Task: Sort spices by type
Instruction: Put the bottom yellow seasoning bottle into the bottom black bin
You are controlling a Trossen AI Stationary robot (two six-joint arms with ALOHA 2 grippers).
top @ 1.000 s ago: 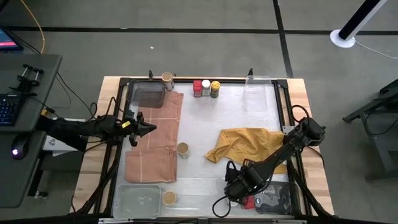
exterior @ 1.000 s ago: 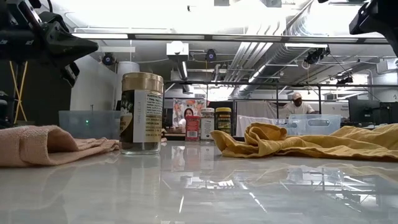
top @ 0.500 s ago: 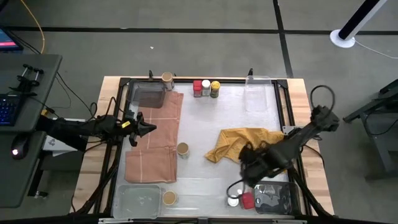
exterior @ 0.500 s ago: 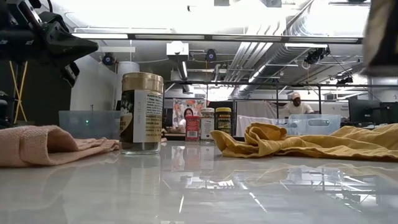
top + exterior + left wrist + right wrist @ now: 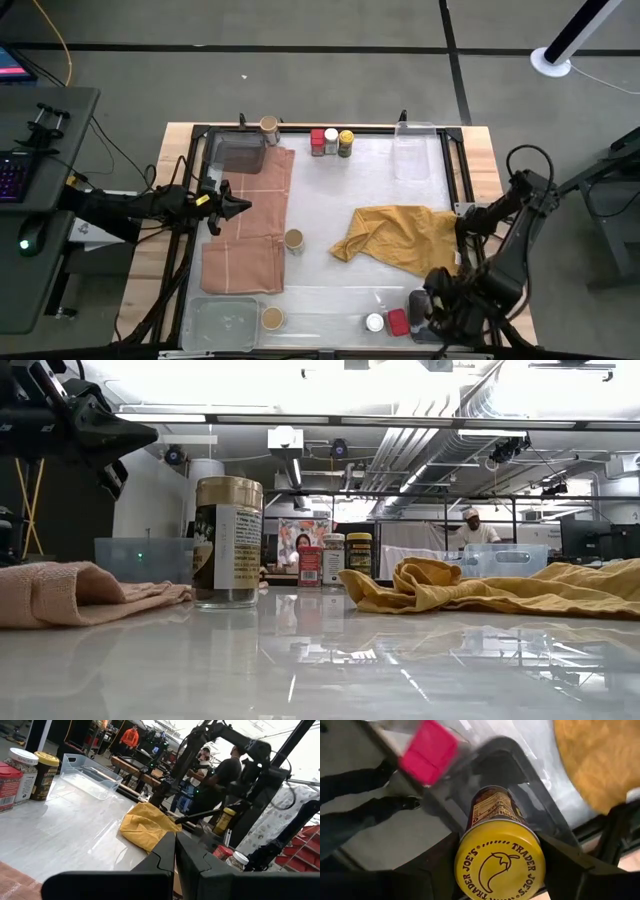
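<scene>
Meanwhile, the right gripper (image 5: 497, 865) clamps a yellow-lidded spice jar (image 5: 499, 855) between its fingers, lifted near the table's front right corner, just beside the mustard cloth (image 5: 400, 238). Well apart from that cloth, the left gripper (image 5: 238, 207) hangs closed and empty over the pink cloth (image 5: 245, 222).

table top (image 5: 330, 660): glossy, reflective | table frame (image 5: 480, 150): bare wood | yellow cloth (image 5: 395, 235): soft, crumpled | pink cloth (image 5: 245, 225): matt, woven | tray (image 5: 90, 775): clear plastic | jar lid (image 5: 500, 862): smooth, printed
</scene>
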